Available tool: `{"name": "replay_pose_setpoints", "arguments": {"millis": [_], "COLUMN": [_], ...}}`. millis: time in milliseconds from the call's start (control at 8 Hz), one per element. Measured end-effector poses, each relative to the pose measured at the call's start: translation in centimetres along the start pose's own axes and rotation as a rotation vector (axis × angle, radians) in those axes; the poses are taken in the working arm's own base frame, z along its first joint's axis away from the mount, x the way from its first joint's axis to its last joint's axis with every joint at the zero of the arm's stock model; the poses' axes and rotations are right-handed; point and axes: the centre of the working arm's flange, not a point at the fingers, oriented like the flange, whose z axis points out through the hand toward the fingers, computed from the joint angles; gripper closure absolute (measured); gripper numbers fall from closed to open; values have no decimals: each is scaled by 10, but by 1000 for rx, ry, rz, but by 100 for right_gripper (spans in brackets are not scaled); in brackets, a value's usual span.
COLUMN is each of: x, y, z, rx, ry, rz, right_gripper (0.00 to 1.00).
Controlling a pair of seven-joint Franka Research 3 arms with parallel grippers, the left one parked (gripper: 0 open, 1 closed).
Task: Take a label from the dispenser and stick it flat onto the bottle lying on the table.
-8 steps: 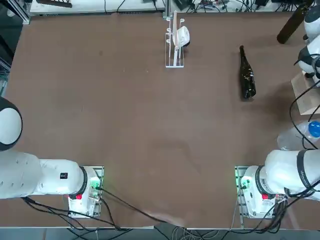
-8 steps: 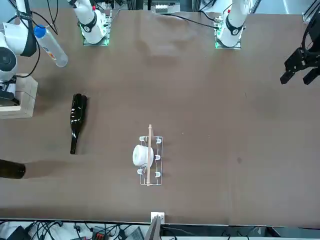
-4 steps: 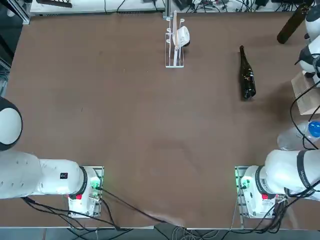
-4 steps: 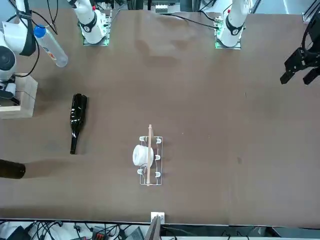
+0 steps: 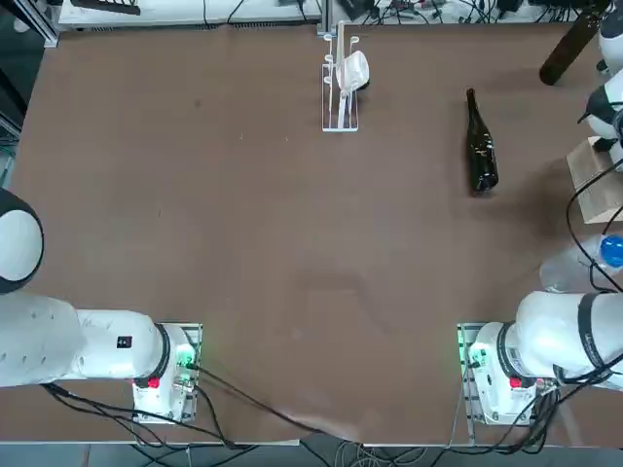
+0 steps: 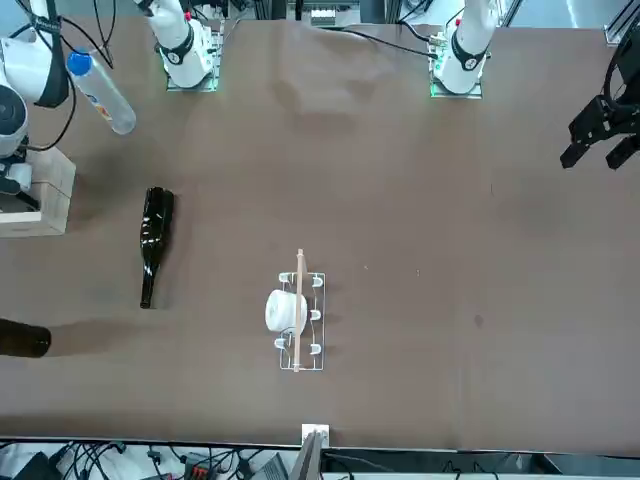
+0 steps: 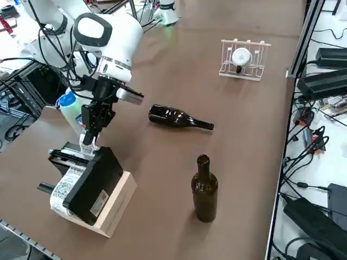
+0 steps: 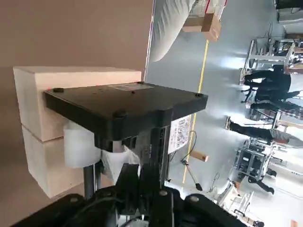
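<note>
The dark bottle (image 7: 176, 117) lies on its side on the brown table, also visible from overhead (image 5: 481, 146) and from the front (image 6: 153, 235). The black label dispenser (image 7: 89, 181) sits on a wooden block at the table's right edge. My right gripper (image 7: 89, 132) slants down over the dispenser's top, well to the side of the bottle. Its fingers are shut on a small white label (image 7: 86, 144) that reaches down to the dispenser. In the wrist view the shut gripper (image 8: 142, 169) sits against the dispenser (image 8: 125, 106), with white label material (image 8: 113, 163) beside it.
A second dark bottle (image 7: 204, 189) stands upright near the table's far right corner. A clear plastic bottle with a blue cap (image 7: 70, 111) stands by the right arm. A wire rack with a white roll (image 5: 341, 83) stands at the far edge.
The right arm's wrist has shifted slightly above the dispenser, towards the table's edge. The bottles and the rack have not moved.
</note>
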Motion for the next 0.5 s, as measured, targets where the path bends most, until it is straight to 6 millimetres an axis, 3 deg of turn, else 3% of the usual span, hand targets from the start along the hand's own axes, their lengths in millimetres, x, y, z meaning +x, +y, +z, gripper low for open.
{"name": "replay_pose_setpoints", "arguments": {"millis": [500], "x": [-5], "y": [11], "z": [-10], "rx": [-12], "ry": [7], "rz": [-21], "right_gripper": [98]}}
